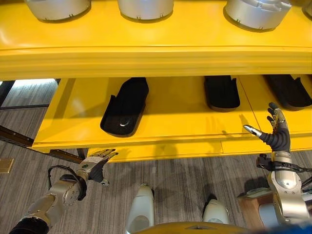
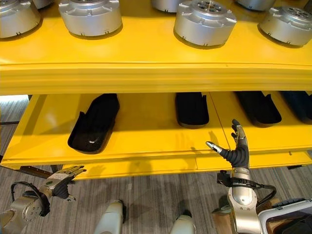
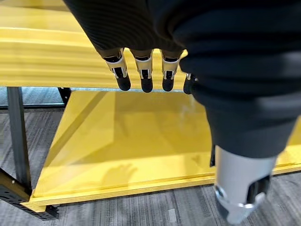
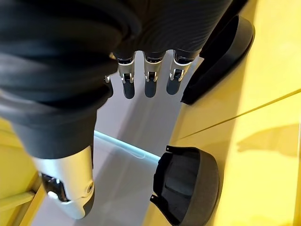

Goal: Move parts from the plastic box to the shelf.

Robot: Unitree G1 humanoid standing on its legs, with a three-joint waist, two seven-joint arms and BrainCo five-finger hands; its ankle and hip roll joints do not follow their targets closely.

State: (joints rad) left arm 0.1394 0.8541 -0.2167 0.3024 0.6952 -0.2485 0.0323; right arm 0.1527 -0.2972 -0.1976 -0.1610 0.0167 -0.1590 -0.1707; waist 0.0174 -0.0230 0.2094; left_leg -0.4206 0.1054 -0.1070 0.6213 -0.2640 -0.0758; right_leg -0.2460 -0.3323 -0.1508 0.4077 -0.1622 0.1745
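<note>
On the lower yellow shelf (image 1: pixel 180 124), black moulded parts lie in a row: one part (image 1: pixel 126 107) towards the left end, a second part (image 1: pixel 222 92) near the middle and a third part (image 1: pixel 288 90) towards the right end, while round silver housings (image 2: pixel 204 22) stand along the upper shelf (image 2: pixel 146 68). Before the lower shelf's front edge towards its right end, the right hand (image 1: pixel 277 130) is raised with fingers straight and spread, holding nothing. Below that edge's left part, the left hand (image 1: pixel 96 165) is held with fingers spread, also empty.
</note>
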